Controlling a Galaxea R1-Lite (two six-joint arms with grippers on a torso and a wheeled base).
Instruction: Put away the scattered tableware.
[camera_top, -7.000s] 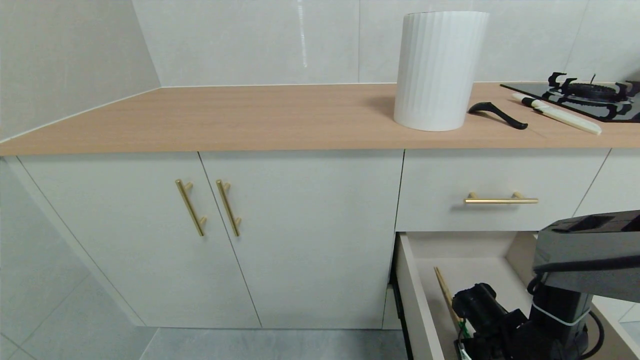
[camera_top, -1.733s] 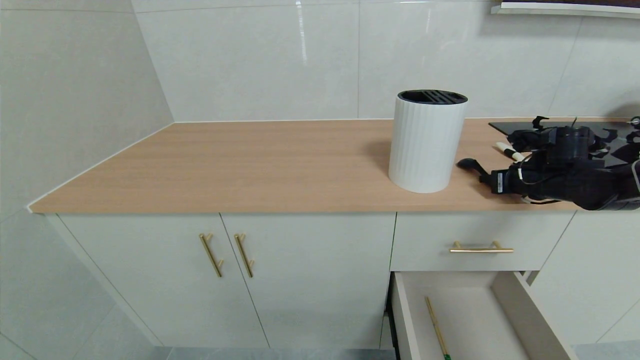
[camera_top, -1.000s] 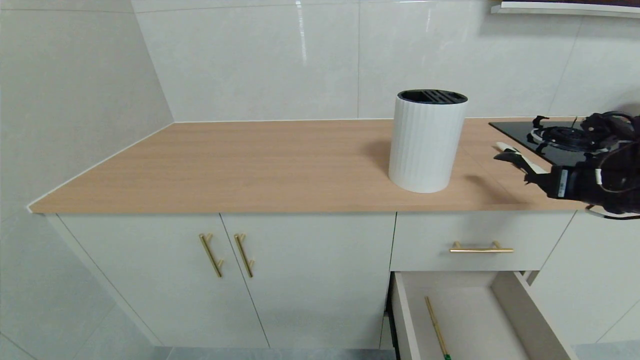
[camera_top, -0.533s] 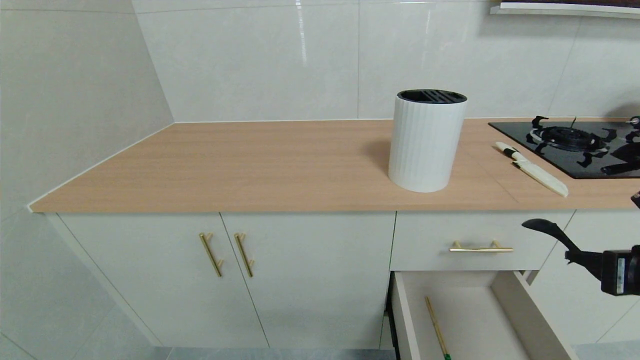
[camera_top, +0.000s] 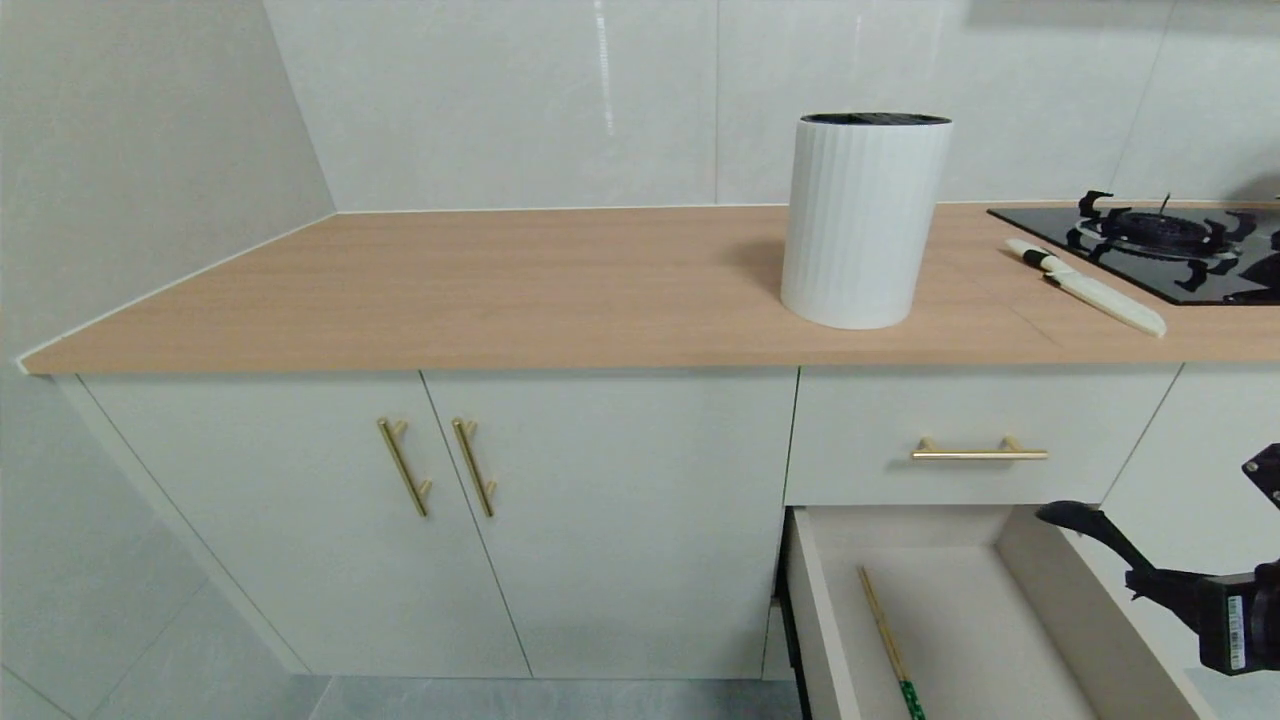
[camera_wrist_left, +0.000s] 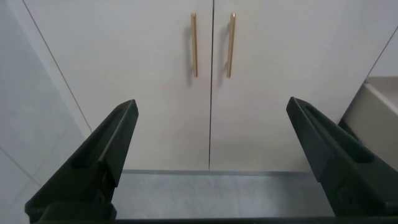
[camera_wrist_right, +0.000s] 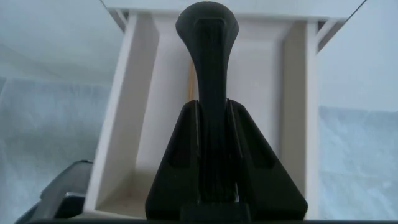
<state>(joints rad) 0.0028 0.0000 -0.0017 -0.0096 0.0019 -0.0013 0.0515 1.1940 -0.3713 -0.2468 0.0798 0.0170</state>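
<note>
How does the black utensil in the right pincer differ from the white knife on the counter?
The black utensil is all black; the knife is cream-white with a dark band. The black utensil is clamped in the right pincer, in the air by the open drawer; the knife lies flat on the countertop beside the gas hob. The black utensil curves to a rounded end; the knife is straight. Both are long and slim.
</note>
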